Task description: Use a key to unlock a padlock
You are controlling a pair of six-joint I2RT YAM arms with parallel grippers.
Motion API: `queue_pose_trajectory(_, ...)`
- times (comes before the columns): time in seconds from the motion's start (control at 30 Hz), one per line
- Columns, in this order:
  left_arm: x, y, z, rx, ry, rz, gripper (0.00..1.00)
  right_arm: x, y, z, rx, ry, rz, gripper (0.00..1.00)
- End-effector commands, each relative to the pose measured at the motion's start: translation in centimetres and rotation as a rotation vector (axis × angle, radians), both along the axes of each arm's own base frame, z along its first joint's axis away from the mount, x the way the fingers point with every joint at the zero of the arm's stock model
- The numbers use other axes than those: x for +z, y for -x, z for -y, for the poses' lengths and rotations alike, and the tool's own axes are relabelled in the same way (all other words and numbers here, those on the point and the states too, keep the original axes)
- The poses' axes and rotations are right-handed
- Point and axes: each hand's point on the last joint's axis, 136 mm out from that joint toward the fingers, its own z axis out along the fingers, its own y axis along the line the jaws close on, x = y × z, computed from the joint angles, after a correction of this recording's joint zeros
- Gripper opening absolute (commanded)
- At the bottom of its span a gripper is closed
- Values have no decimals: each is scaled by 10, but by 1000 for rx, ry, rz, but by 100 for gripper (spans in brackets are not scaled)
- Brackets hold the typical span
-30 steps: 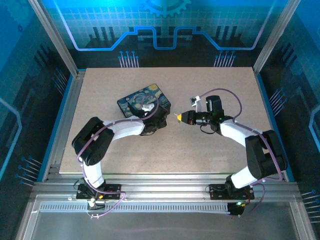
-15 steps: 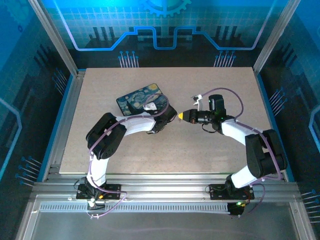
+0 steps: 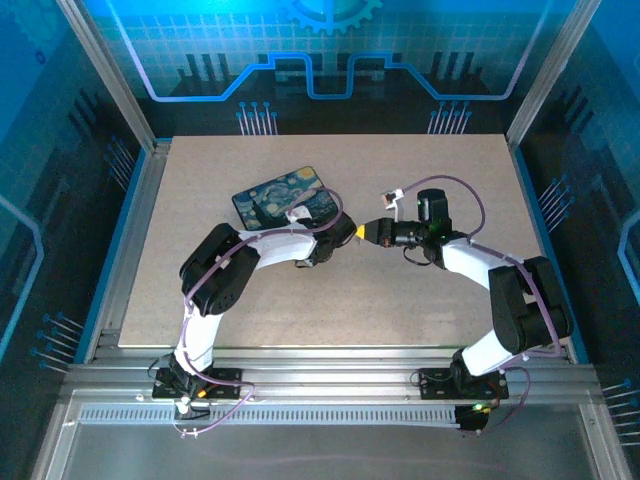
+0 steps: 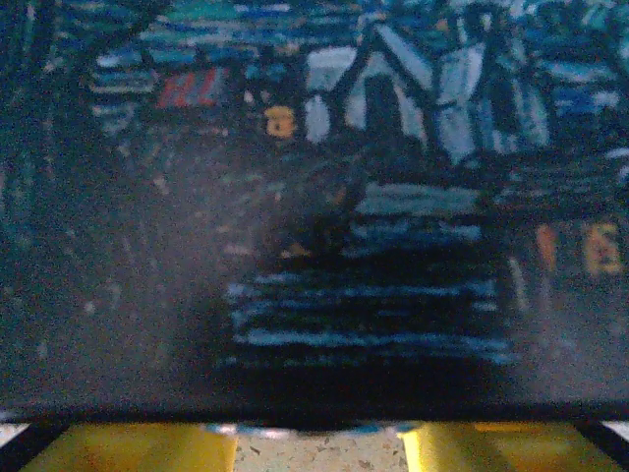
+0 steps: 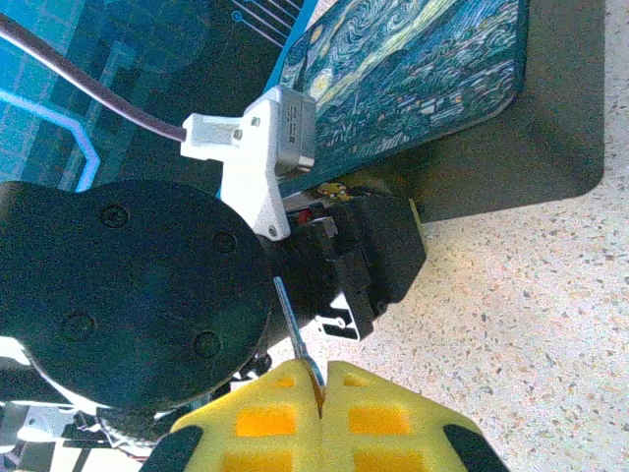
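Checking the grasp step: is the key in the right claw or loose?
Held: the right claw is pressed shut, the thin key sticking out between its yellow pads.

Dark-blue swirl-painted tin [image 3: 268, 197] on speckled beige tabletop [image 3: 430, 180], blue-lit circuit-patterned backdrop [image 3: 320, 60]

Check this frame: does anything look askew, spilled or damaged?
Only the tin stands out: it lies skewed to the edges of the table. The key sits pinched, slightly tilted, in the shut right gripper. No spill or damage visible.
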Motion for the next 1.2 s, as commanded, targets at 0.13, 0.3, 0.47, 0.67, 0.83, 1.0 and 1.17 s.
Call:
queue_pose_trajectory(0.13,-3,-4,-9,-9,-36,9,27,-5,1,2,17,0,-10,0)
queue_pose_trajectory(0.3,10,-4,-1,-94,-14,-17,19,-21,8,5,7,26,-59,0)
queue_pose_trajectory(0.47,31,2,8,-192,44,-56,15,-30,15,7,-2,48,-86,0)
queue_pose_trajectory(0.67,50,14,26,-301,232,-152,9,-39,29,-2,22,90,-102,0)
queue_pose_trajectory(0.83,72,27,44,-379,391,-218,8,-41,41,-10,40,91,-103,0)
queue_pose_trajectory(1.0,101,39,59,-395,611,-240,6,-34,57,-21,85,100,-60,0)
queue_pose_trajectory(1.17,128,42,63,-373,775,-233,3,-20,64,-21,96,103,-26,0)
